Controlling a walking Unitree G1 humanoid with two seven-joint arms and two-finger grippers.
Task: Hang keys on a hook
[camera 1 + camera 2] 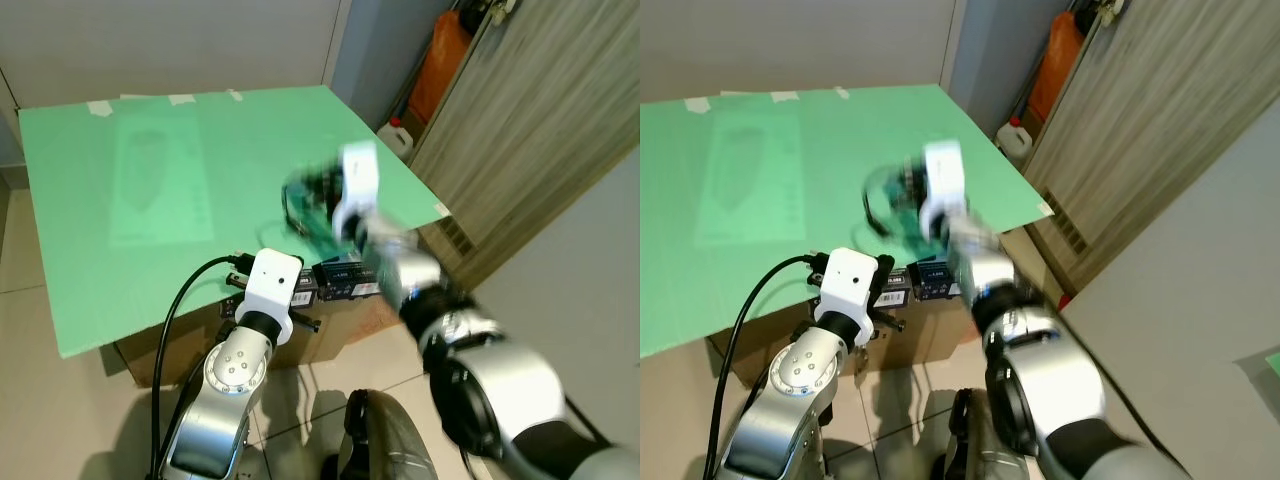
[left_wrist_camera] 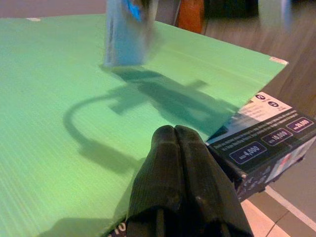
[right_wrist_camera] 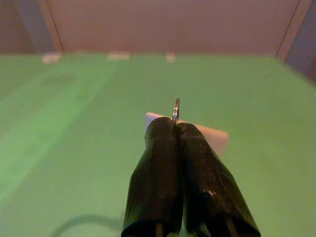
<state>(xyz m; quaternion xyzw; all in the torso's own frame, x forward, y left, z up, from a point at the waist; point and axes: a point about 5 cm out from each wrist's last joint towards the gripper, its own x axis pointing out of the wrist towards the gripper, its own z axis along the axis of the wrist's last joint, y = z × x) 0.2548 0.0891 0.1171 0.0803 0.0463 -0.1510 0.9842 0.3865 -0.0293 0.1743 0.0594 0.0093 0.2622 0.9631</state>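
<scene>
Left gripper (image 2: 180, 143), fingers pressed together and empty, rests at the green board's (image 1: 150, 180) six o'clock edge. Right gripper (image 3: 175, 129), at three o'clock, pinches the key ring (image 3: 176, 111) above a white tag (image 3: 217, 136). Carry it steadily, ring upright, toward a hook.

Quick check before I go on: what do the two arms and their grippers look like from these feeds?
Both arms are silver metal with rounded joint housings and black bands. The left arm carries a white wrist block and a looping black cable. The right arm has a white block too. The left gripper and right gripper each have two long black fingers.
</scene>
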